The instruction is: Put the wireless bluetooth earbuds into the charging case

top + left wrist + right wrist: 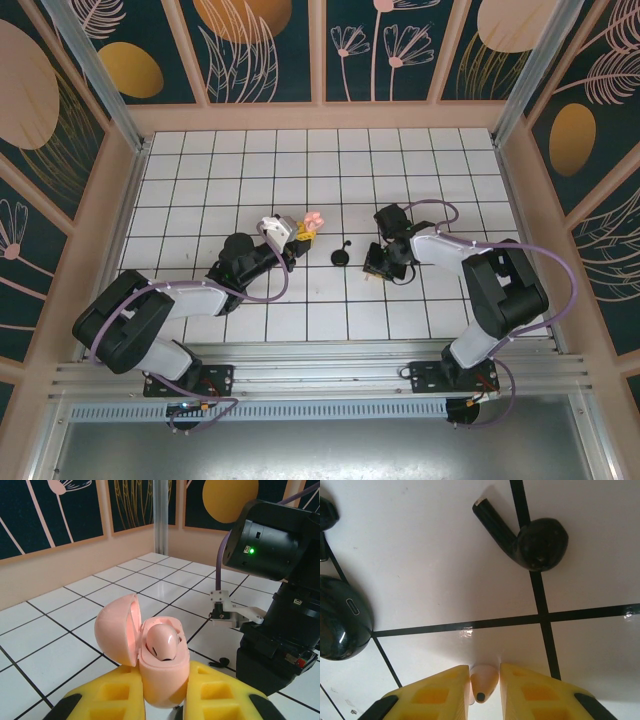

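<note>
Pale-pink earbud (484, 676), lower centre of right wrist view, pinched in right claw (485, 687): best lifted straight, then lowered stem-first into open pink case (150, 660), lower centre of left wrist view, clenched upright by left claw (165, 697).

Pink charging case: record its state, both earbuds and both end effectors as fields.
case: pink charging case, lid swung open
seated earbud: pink, sitting in the case's well
left end effector: shut on the case body
loose earbud: pale pink, between the right fingers
right end effector: fingers close on either side of the loose earbud; firm grip not confirmed
nearby: black earbud and black case lying on the tiled table
</note>
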Controlling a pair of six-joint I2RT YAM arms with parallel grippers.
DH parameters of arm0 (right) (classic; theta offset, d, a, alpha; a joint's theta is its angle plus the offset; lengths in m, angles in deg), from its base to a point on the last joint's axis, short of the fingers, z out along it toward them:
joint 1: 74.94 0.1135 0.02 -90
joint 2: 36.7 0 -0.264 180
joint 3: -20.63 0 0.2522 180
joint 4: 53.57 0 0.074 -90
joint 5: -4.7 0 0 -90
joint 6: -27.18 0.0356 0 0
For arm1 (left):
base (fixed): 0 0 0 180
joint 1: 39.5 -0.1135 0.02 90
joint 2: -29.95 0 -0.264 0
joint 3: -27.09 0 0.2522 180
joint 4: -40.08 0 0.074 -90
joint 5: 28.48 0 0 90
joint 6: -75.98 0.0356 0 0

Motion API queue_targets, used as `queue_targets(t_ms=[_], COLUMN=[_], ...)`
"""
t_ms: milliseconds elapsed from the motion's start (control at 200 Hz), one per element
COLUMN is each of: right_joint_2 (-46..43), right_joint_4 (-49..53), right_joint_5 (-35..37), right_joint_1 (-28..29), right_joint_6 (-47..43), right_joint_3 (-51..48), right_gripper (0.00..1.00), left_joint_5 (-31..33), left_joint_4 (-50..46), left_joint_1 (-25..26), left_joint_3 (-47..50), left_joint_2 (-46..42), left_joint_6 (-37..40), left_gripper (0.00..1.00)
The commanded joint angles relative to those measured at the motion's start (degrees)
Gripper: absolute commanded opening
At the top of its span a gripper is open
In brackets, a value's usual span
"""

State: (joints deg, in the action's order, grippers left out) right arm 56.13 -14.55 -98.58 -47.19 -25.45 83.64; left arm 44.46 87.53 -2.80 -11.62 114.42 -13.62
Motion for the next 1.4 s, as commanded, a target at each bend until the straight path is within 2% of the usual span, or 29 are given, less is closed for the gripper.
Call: queue_targets(t_ms=[0, 485, 706, 1026, 1131, 1396], right_joint_2=[0.96, -4.54, -11.47, -26.95, -29.90, -30.95], right_joint_4=[-1.09, -4.17, -11.34, -23.33, -26.30, -32.99], right_joint_5=[1.63, 3.96, 3.60, 5.19, 4.32, -1.77], right_joint_1=[0.44, 0.46, 0.44, 0.29, 0.23, 0.20], right_joint_6=[-1.11, -0.85, -2.20, -6.89, -9.98, -16.33], right_joint_3=[0.93, -1.65, -5.31, -12.64, -13.05, -11.02], right_gripper=[0.23, 0.18, 0.17, 0.18, 0.18, 0.18], left_joint_5=[-0.18, -0.67, -5.02, -10.65, -11.66, -13.85], left_joint_4=[0.14, 0.13, 2.96, 6.03, 6.43, 6.54], left_joint_1=[0.06, 0.04, 0.09, 0.88, 2.16, 3.88], left_joint_3=[-1.42, -1.06, -2.12, -6.65, -8.32, -11.97], left_joint_2=[-0.35, 0.18, 3.18, 11.06, 13.29, 17.37], left_joint_6=[0.89, 0.31, -2.29, -4.93, -5.58, -7.15], left_gripper=[0.13, 0.13, 0.13, 0.12, 0.12, 0.12])
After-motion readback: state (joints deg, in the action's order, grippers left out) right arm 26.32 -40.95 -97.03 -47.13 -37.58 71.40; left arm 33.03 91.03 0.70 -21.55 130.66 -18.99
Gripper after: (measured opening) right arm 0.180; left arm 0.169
